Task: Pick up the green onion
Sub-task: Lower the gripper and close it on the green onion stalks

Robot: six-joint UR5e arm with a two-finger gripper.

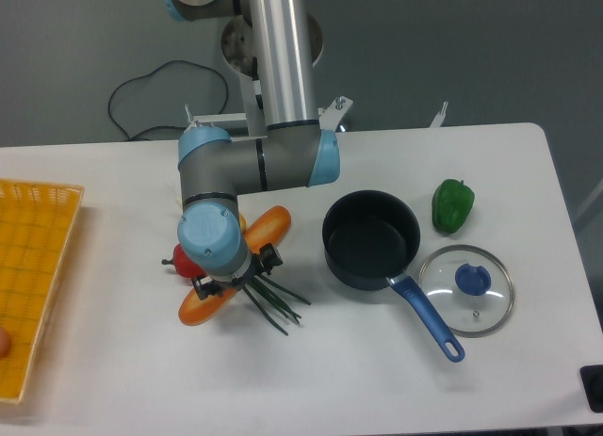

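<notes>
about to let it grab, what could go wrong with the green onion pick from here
1. The green onion lies against the carrot, right under the gripper, so the fingers may catch the carrot too.
2. The stalks are thin and splayed; some might slip out.
3. A red item sits beside the wrist and could get nudged. The jaws are hidden from this view.

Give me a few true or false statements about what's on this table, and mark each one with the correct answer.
1. The gripper is right over the green onion. True.
2. The glass lid sits on the pot. False: it lies on the table beside the pot's blue handle.
3. The green bell pepper is to the right of the pot in the picture. True.
4. The carrot lies inside the yellow basket. False: it lies on the table under the arm.
5. The pot holds vegetables. False: it looks empty.
</notes>
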